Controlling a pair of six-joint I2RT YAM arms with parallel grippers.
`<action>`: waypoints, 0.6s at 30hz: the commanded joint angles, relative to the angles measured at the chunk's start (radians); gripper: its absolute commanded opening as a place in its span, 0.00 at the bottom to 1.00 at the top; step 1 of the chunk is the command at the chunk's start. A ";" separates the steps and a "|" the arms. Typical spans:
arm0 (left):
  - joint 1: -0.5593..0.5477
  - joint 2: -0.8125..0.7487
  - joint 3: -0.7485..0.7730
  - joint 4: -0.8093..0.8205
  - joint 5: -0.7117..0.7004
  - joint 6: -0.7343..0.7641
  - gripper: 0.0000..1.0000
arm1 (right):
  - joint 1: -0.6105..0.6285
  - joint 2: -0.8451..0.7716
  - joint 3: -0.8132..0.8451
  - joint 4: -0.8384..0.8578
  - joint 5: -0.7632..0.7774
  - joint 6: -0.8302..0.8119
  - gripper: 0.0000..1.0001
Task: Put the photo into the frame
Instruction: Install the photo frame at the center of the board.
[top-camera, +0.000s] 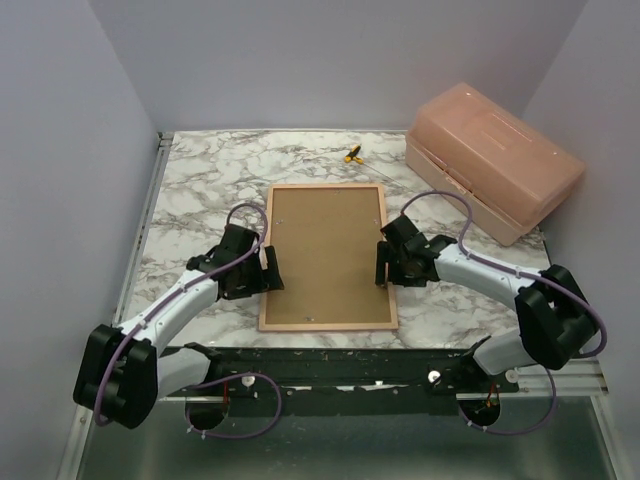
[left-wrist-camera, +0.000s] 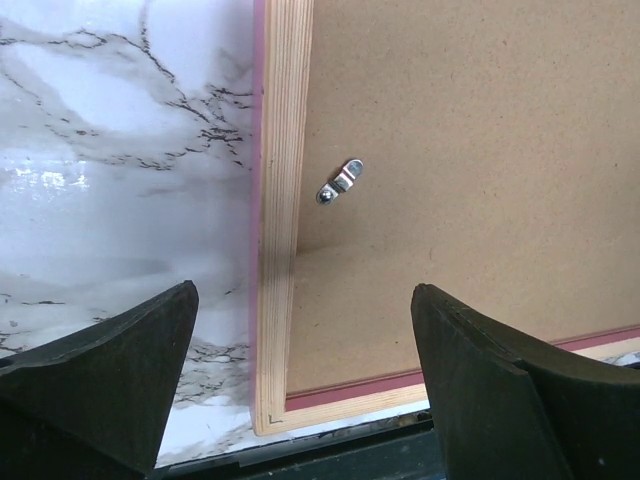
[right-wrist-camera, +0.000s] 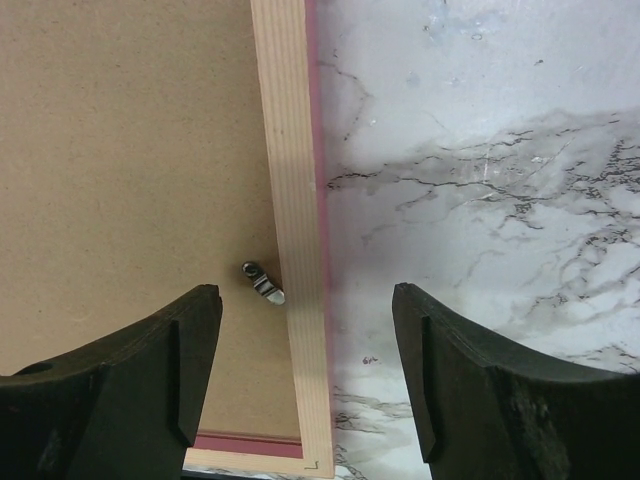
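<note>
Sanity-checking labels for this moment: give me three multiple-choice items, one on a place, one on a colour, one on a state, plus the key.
1. Where does the salmon box sit?
A) at the far right of the table
B) between the arm bases
C) at the near left corner

2. What colour is the board that fills the frame?
A) white
B) brown
C) blue

3. How do the left gripper and the right gripper stand?
A) both shut
B) left shut, right open
C) both open

Key:
1 A: the top view shows the box at the far right, apart from the frame.
2 B: every view shows plain brown board inside the light wood rails.
3 C: each wrist view shows the jaws wide apart, with a side rail of the frame below the gap.
</note>
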 joint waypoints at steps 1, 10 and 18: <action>-0.003 0.057 0.045 0.015 -0.019 0.014 0.88 | -0.012 0.028 -0.018 0.003 -0.009 0.011 0.75; -0.046 0.234 0.111 0.087 0.023 0.029 0.80 | -0.081 0.006 -0.100 0.088 -0.128 0.017 0.75; -0.188 0.244 0.123 0.103 0.016 -0.021 0.72 | -0.114 -0.062 -0.145 0.106 -0.239 0.035 0.74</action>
